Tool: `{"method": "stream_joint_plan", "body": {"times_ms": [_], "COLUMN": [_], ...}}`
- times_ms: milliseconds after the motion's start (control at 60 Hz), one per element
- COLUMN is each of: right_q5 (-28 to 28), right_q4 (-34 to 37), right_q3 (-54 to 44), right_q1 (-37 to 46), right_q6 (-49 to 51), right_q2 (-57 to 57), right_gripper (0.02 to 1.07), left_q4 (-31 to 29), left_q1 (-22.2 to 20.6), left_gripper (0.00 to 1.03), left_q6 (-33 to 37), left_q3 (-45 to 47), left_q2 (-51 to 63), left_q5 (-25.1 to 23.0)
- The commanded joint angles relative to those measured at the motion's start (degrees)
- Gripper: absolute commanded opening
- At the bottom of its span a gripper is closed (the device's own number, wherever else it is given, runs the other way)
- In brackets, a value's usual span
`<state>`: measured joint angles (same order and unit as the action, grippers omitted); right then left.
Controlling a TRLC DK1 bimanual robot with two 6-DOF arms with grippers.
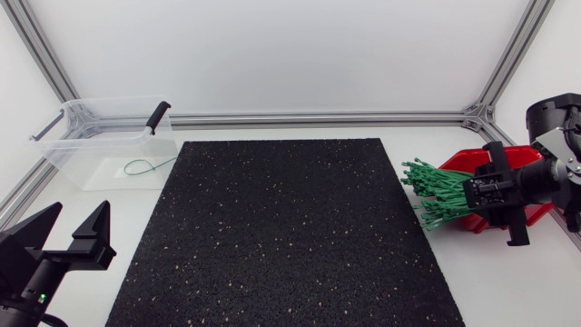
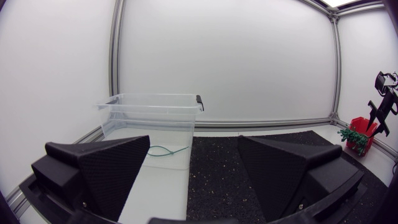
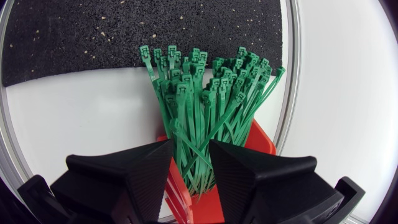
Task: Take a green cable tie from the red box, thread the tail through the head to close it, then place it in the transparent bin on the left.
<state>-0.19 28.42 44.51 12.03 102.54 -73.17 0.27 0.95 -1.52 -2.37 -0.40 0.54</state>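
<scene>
A thick bundle of green cable ties (image 1: 434, 191) sticks out of the red box (image 1: 528, 158) at the table's right, heads fanned toward the black mat. My right gripper (image 1: 483, 193) is over the box. In the right wrist view its fingers (image 3: 137, 168) press from both sides on several ties (image 3: 205, 93) low in the red box (image 3: 261, 140), so the right gripper (image 3: 191, 163) is shut on them. My left gripper (image 1: 77, 227) stands open with nothing in it at the front left, short of the transparent bin (image 1: 91, 145). One looped green tie (image 1: 145, 167) lies in that bin.
A black speckled mat (image 1: 281, 236) covers the table's middle. The bin (image 2: 149, 109) has grey and black latch handles on its rim. An aluminium frame runs along the back and side edges of the white table.
</scene>
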Motion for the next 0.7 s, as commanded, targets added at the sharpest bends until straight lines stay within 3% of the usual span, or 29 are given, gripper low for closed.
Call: {"method": "stream_joint_plan", "body": {"times_ms": [0,683], "right_q5": [-0.4,-0.2], "right_q4": [-0.7,-4.8], "right_q3": [-2.0,-2.9], "right_q1": [-0.3,0.8], "right_q6": [1.6,2.3], "right_q2": [-1.4,-1.9], "right_gripper": [0.46,0.25], "left_q4": [-1.3,-1.3], "left_q1": [0.0,0.2], "left_gripper": [0.98,0.98], "left_q6": [-0.5,-0.5], "left_q3": [2.2,2.2], "left_q2": [-0.3,-0.3], "left_q5": [0.2,0.2]}}
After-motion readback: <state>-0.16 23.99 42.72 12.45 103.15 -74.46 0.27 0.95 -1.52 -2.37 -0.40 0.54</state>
